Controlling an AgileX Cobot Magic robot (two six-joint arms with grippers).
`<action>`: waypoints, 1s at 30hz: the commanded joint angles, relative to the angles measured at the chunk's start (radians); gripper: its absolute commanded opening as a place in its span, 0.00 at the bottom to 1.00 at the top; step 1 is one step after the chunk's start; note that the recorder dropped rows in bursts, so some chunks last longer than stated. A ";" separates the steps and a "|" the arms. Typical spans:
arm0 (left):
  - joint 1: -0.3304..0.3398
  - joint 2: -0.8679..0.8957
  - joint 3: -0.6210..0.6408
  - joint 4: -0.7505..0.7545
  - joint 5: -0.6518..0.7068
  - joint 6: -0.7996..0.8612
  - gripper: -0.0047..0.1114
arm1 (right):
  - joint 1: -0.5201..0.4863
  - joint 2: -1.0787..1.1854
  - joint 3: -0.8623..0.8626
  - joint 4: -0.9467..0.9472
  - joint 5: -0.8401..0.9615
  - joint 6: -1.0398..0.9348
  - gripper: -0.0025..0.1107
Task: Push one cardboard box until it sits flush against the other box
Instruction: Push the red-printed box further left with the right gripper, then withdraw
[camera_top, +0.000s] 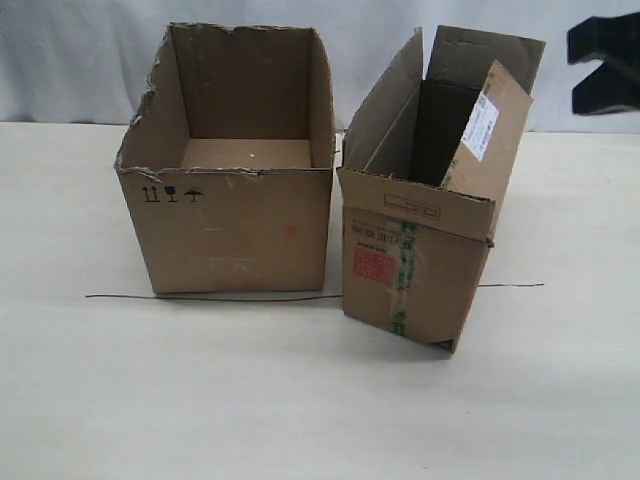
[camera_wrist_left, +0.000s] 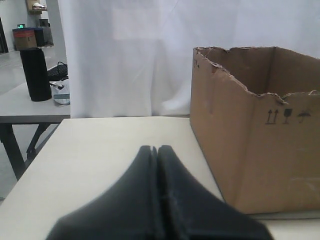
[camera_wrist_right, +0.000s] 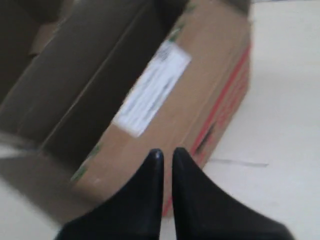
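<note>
Flapped carton (camera_top: 420, 270) just right of torn-rim box (camera_top: 235, 225), narrow gap between; right gripper (camera_wrist_right: 164, 152) nearly clenched, empty, above carton; left gripper (camera_wrist_left: 157, 148) clenched, empty.

I count two cardboard boxes: one narrower flapped box (camera_top: 425, 240), one wider torn-rimmed box (camera_top: 235, 225), plus two grippers

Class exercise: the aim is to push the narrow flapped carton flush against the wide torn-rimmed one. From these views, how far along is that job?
Barely begun. Done: nothing clear; the narrower brown carton with upright flaps and red label stands skewed, with a gap beside the wider brown box with torn rim. In hand: the right gripper, fingers nearly together, hovers by its white-stickered side. The left gripper is shut, idle. Left: the whole push.
</note>
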 joint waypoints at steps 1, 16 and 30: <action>0.000 -0.003 0.003 0.001 -0.006 -0.004 0.04 | 0.185 -0.212 0.133 0.008 0.099 0.106 0.07; 0.000 -0.003 0.003 0.001 -0.006 -0.004 0.04 | 0.415 -0.098 0.550 -0.096 -0.573 0.201 0.07; 0.000 -0.003 0.003 0.001 -0.006 -0.004 0.04 | 0.226 0.065 0.500 -0.104 -0.679 0.199 0.07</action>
